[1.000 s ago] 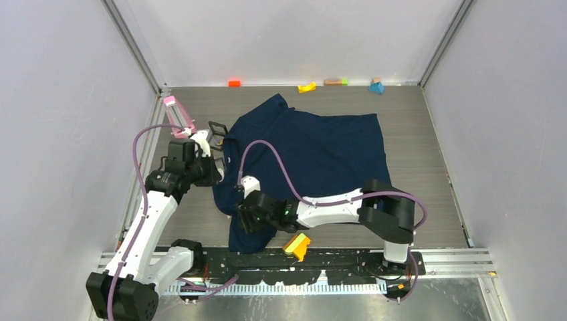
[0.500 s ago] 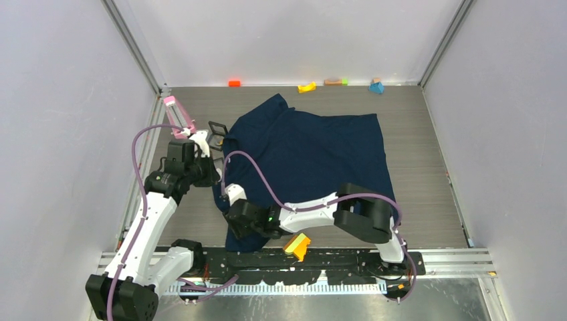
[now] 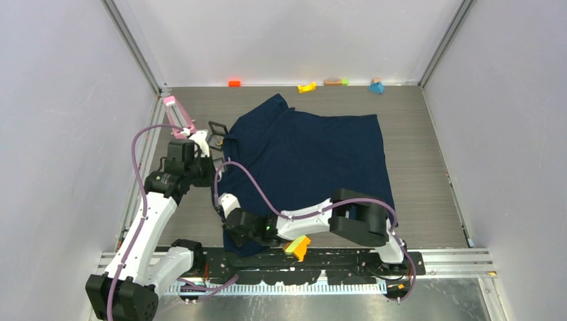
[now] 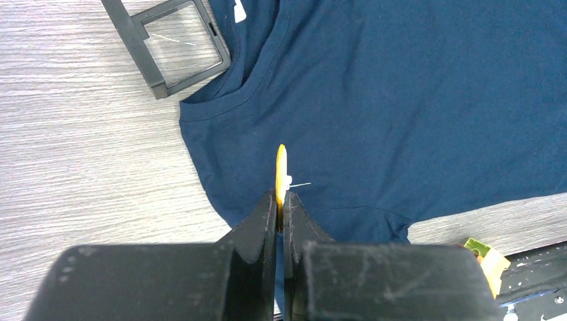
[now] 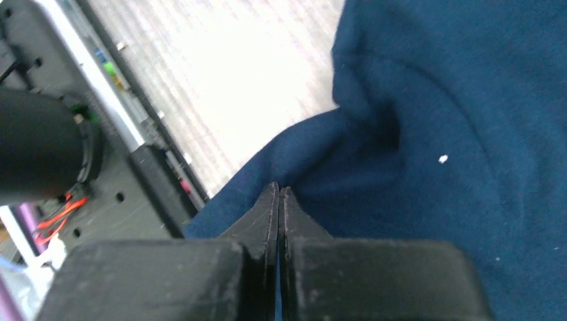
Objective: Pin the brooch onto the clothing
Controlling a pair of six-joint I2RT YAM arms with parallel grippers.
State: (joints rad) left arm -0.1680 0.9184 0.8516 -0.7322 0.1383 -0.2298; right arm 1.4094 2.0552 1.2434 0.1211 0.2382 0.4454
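Observation:
The dark navy T-shirt lies spread on the table, its neck with a white label at the left. My left gripper hovers over the shirt's collar and shoulder area. It is shut on the brooch, which is held edge-on, orange-gold with a pale back and a thin pin pointing right. My right gripper is low at the shirt's near-left corner. Its jaws are shut, pinching a fold of the navy fabric.
A black rectangular frame lies by the collar and also shows in the left wrist view. A pink object stands at the left. A yellow wedge block sits by the near rail. Small blocks line the far wall.
My right gripper has moved left and toward the near edge, and closed, and the shirt's near-left corner has bunched along with it. The left arm has hardly moved.

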